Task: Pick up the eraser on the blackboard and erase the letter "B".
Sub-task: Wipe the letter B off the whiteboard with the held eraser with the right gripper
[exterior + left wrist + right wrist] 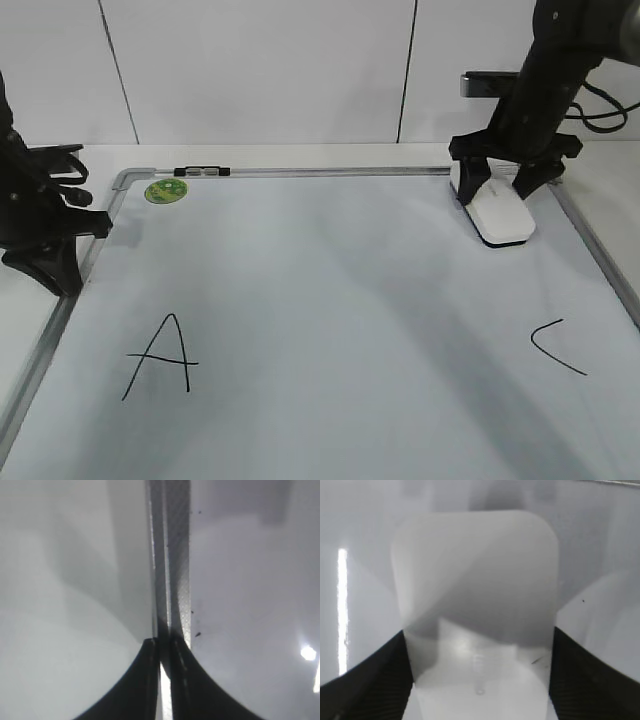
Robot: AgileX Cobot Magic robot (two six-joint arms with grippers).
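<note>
The blackboard (330, 290) lies flat and bears a black "A" (160, 357) at the front left and a "C" (555, 348) at the right. No letter "B" shows anywhere on it. The white eraser (503, 217) rests on the board at the far right corner. My right gripper (497, 183) stands over its far end with a finger against each side. In the right wrist view the eraser (475, 595) fills the space between the fingers (477, 640). My left gripper (50, 262) is shut and empty over the board's left frame (175, 555), fingertips together (162, 642).
A small round green magnet (165, 190) sits at the board's far left corner. A dark clip (200, 171) lies on the top frame beside it. A white wall stands close behind the board. The middle of the board bears no marks.
</note>
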